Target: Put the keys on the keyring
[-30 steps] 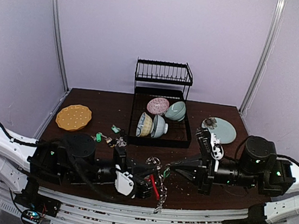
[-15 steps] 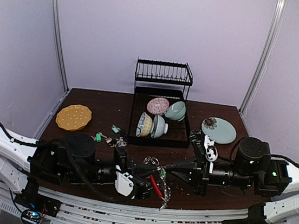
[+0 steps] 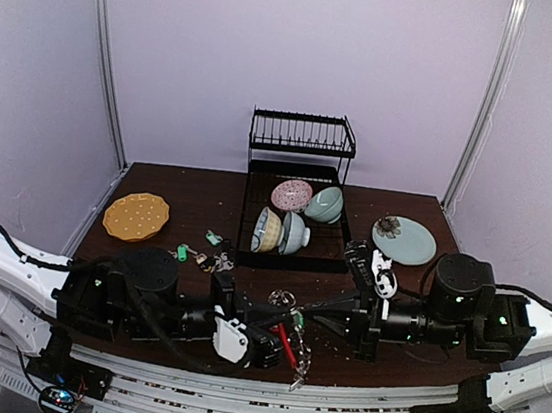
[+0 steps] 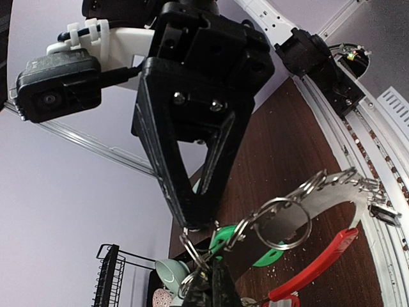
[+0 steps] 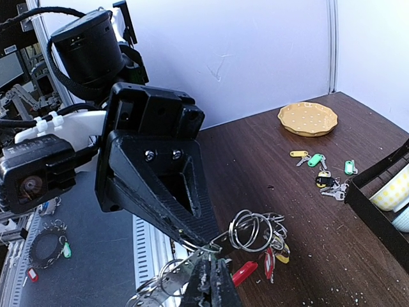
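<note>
The keyring (image 3: 286,343), a silver band with a red sleeve (image 4: 317,263) and several split rings (image 5: 251,231), hangs above the table's front between both arms. My left gripper (image 3: 277,336) is shut on it from the left; its fingertips (image 4: 211,284) pinch a split ring. My right gripper (image 3: 305,318) is shut on it from the right, tips (image 5: 211,278) near the left gripper's. A green-tagged key (image 4: 259,251) and red and yellow tagged keys (image 5: 271,257) hang from it. Loose keys (image 3: 201,256) with green, yellow and teal tags (image 5: 319,167) lie on the table at the left.
A black dish rack (image 3: 250,199) with several bowls (image 3: 289,230) stands at the back centre. A yellow plate (image 3: 136,216) lies at the back left and a teal plate (image 3: 405,240) at the back right. The table's front edge and rail are just below the hanging keyring.
My right arm has shifted left and rolled, its wrist camera now slightly lower. The keyring has swung slightly between the grippers. The left arm has hardly moved.
</note>
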Action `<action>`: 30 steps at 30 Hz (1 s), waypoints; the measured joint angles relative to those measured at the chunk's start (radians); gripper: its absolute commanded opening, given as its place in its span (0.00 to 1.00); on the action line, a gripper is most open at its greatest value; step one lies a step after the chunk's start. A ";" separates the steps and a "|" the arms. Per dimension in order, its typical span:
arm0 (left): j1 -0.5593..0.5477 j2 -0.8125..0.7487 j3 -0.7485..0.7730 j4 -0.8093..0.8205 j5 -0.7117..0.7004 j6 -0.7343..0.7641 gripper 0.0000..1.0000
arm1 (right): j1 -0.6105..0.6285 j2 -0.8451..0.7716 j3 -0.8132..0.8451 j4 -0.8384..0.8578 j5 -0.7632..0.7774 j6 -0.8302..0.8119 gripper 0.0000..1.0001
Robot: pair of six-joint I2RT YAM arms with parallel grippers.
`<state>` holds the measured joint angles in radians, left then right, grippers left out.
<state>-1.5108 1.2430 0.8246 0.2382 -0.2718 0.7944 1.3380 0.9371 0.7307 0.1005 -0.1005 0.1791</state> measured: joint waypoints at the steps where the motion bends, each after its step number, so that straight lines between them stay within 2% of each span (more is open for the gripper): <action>1: 0.000 0.000 0.000 0.000 0.000 0.000 0.00 | 0.000 0.000 0.000 -0.001 0.004 0.000 0.00; 23: 0.002 0.020 0.007 -0.010 -0.012 0.000 0.00 | 0.000 0.006 0.006 0.007 -0.025 -0.002 0.00; 30: 0.006 0.043 0.038 -0.039 -0.056 -0.009 0.00 | 0.002 0.038 0.032 -0.008 -0.023 -0.019 0.00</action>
<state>-1.5043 1.2865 0.8627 0.1997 -0.3279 0.7856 1.3403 0.9749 0.7624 0.0921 -0.1234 0.1596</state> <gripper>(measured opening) 0.004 0.009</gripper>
